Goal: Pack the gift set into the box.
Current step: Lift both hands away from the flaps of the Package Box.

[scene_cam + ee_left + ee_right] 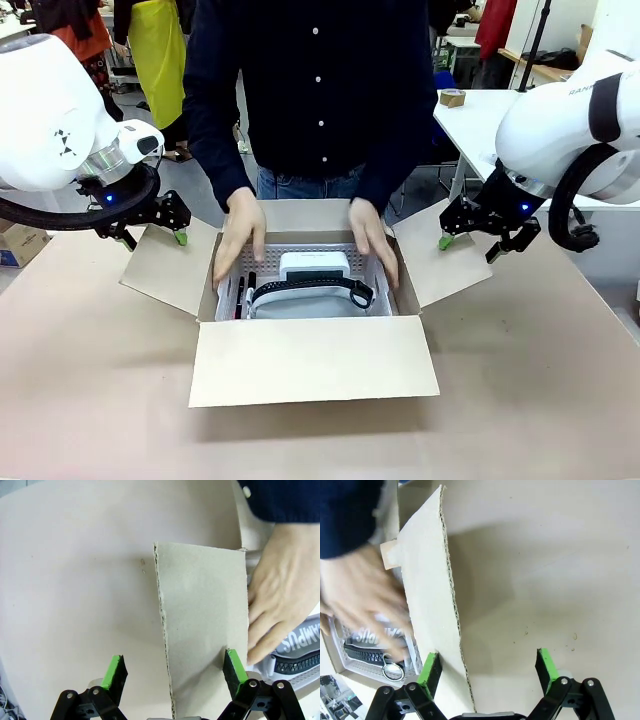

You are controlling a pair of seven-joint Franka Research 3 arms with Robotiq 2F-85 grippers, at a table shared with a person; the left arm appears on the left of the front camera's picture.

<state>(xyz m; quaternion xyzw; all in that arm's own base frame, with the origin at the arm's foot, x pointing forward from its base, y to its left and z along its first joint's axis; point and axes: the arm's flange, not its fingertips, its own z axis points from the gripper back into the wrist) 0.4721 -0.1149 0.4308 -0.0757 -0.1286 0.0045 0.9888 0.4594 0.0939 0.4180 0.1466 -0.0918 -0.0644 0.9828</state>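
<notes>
From my seat, the gift set (300, 285) sits down inside the box (313, 360), its long axis running from one side flap across to the other, and the person's hands (240, 238) rest on the basket's two ends. Those hands are far nearer to it than either of my arms. My left gripper (155, 232) hovers at the outer corner of the box's left side flap (165, 268), its jaws spread wide with nothing in them. The left wrist view shows that flap's raw edge running up between the fingers. My right gripper (468, 246) mirrors this at the right side flap (440, 265), likewise fully open and empty, the flap's edge lying inside its span. The packing itself looks done, so I judge folding the flaps comes next, each arm pushing its own flap inward toward the box's middle once the hands are out.
</notes>
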